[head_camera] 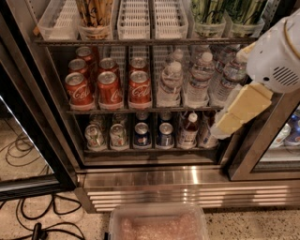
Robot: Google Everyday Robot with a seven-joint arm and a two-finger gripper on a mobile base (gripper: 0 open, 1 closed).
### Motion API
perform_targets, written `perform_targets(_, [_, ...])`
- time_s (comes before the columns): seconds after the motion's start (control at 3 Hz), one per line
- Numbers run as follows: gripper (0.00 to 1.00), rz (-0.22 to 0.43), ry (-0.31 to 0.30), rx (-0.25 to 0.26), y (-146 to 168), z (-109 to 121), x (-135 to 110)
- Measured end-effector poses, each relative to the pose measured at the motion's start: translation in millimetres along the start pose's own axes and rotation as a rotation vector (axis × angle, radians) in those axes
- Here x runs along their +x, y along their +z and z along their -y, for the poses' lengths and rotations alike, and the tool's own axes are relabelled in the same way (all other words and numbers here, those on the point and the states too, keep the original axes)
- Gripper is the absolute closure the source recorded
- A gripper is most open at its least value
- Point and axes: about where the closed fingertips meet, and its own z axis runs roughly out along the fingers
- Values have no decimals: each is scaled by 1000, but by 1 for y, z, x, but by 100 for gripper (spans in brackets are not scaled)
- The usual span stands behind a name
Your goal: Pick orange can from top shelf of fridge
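Observation:
The orange cans (95,13), orange-gold with brown streaks, stand in a clear tub at the left of the top shelf (140,41); their tops are cut off by the picture's edge. The fridge (150,176) is open, with wire racks and a ribbed steel base. My gripper (238,111), a cream-coloured part under the white arm housing (276,51), hangs at the right in front of the middle shelf's water bottles. It is well below and to the right of the orange cans and holds nothing that I can see.
White slotted trays (152,18) and green-and-white cans (225,11) share the top shelf. Red cola cans (110,86) and water bottles (197,77) fill the middle rack, small cans and bottles the bottom one. A clear tub (157,224) and cables (33,220) lie on the floor.

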Motion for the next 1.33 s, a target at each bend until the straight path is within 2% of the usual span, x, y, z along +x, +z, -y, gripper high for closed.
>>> perform_targets(0.33, [0, 161, 127, 26, 1, -28, -33])
perform_targets(0.67, [0, 327, 239, 43, 7, -41, -68])
perform_targets(1.0, [0, 409, 273, 86, -5, -29, -88])
perform_targets(1.33, [0, 414, 269, 91, -8, -32, -91])
